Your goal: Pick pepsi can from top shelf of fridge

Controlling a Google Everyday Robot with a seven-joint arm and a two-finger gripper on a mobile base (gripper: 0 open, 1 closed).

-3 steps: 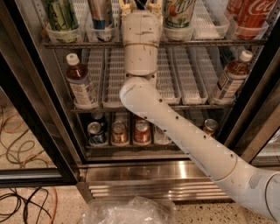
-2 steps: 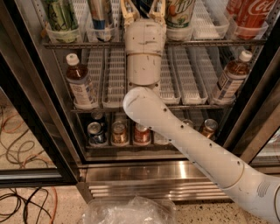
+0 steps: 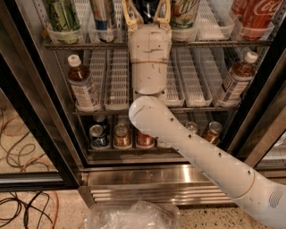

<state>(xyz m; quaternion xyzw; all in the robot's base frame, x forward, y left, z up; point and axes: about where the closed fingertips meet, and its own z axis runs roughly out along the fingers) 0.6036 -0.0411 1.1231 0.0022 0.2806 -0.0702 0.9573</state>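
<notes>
Where trays [image 3: 184,35] hold cans [image 3: 184,12] on the top shelf [image 3: 67,45], the gripper [image 3: 147,12] has its jaws closed around the pepsi can [image 3: 146,5].

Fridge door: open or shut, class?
Open: the arm reaches inside the fridge, its pincer at the pepsi can on the top shelf.

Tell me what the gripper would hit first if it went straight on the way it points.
The gripper, up at the top shelf, already holds what looks like the pepsi can; what it would meet first beyond that is unclear.
</notes>
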